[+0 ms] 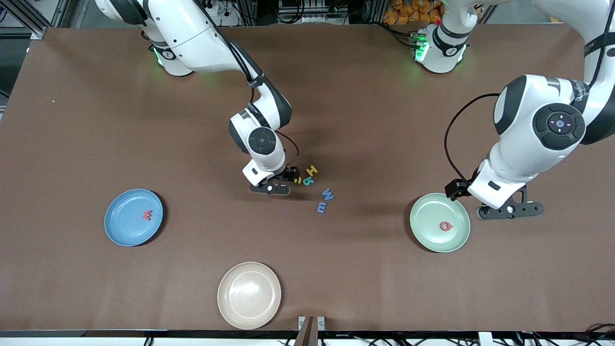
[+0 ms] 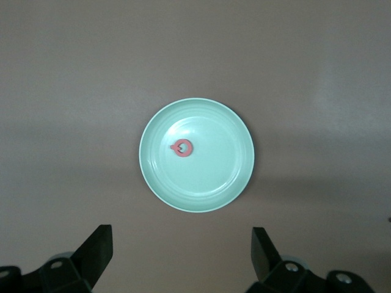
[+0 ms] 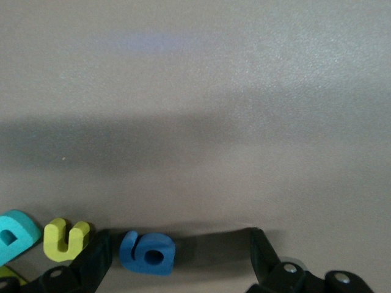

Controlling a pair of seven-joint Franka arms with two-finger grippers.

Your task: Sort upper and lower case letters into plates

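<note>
Across the brown surface, the two white arms are the biggest things, and the left arm has dark lettering on its upper link, too small to read. Its left gripper hangs just beside the mint green plate, off the rim toward the left arm's end of the surface. In the left wrist view its fingers stand wide apart with nothing between them, the mint green plate below.

Three plates come next. The sky blue plate lies toward the right arm's end and holds a red letter that reads as W or M. The mint green plate holds a red round letter, seen also at. A cream plate sits nearest the front camera.

Near the middle, the right gripper is low at the cluster of loose letters. Its fingers are spread wide around a blue letter without clamping it; I cannot tell whether they touch it. Beside it lie a yellow-green letter and a teal letter. In the front view a yellow H and a teal letter lie by the gripper, and two blue letters, a W and an m-like one, lie nearer the front camera.
</note>
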